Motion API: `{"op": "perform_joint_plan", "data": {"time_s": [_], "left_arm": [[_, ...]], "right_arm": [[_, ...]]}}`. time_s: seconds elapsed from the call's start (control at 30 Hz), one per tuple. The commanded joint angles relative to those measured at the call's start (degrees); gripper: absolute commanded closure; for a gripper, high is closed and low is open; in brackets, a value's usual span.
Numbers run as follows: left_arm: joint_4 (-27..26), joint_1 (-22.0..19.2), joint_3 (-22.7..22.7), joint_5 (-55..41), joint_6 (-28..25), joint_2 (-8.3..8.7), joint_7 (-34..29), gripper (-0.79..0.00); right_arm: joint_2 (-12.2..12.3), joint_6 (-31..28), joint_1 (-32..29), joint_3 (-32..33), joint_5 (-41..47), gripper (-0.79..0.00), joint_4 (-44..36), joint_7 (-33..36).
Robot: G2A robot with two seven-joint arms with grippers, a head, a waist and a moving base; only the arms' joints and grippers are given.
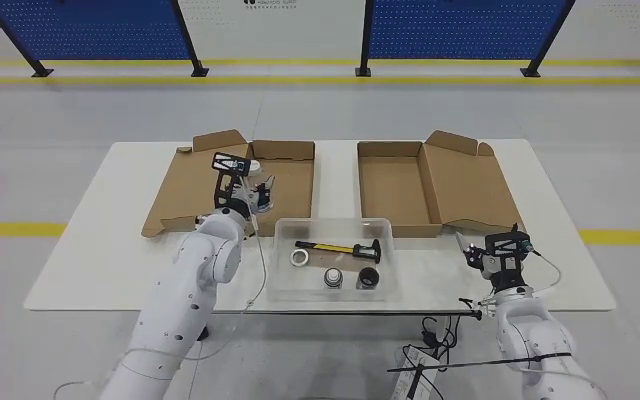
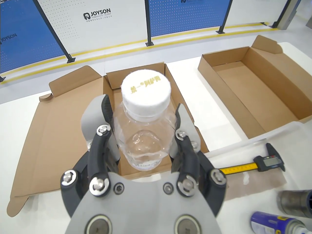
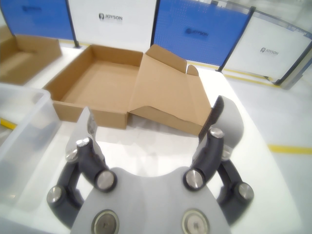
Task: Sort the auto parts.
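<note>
Left gripper (image 2: pixel 143 108) hangs over the left cardboard box (image 2: pixel 48 127) toward the table's far left corner, clamped on the clear bottle (image 2: pixel 142 137), whose long axis runs upright across the fingers, white cap up. Right gripper (image 3: pixel 151 115), jaws apart, sits near the front right corner, well apart.

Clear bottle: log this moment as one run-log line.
left gripper: shut on clear bottle, over left cardboard box | right gripper: open, empty, by right cardboard box | caliper: in plastic bin

Left box (image 1: pixel 295 195), right box (image 1: pixel 393 195), clear bin (image 1: pixel 335 220), caliper (image 1: pixel 335 246)
</note>
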Motion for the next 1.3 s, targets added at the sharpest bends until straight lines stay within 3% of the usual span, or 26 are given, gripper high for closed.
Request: {"op": "perform_joint_plan", "data": {"time_s": [0.0, 0.43, 1.07, 1.27], "left_arm": [[1.5, -1.0, 0.0, -0.2, 0.7, -0.20, 0.8, 0.000], [12.6, -5.7, 3.4, -0.6, 1.8, -1.94, 4.9, 0.000], [18.4, -7.1, 3.6, -0.6, 1.3, -3.02, 4.2, 0.000], [19.8, -7.2, 3.5, -0.2, 1.1, -3.24, 4.0, -0.148]], "right_arm": [[0.0, 0.0, 0.0, 0.0, 0.0, -0.785, 0.0, 0.0], [0.0, 0.0, 0.0, 0.0, 0.0, -0.785, 0.0, 0.0], [0.0, 0.0, 0.0, 0.0, 0.0, -0.785, 0.0, 0.0], [0.0, 0.0, 0.0, 0.0, 0.0, -0.785, 0.0, 0.0]]}}
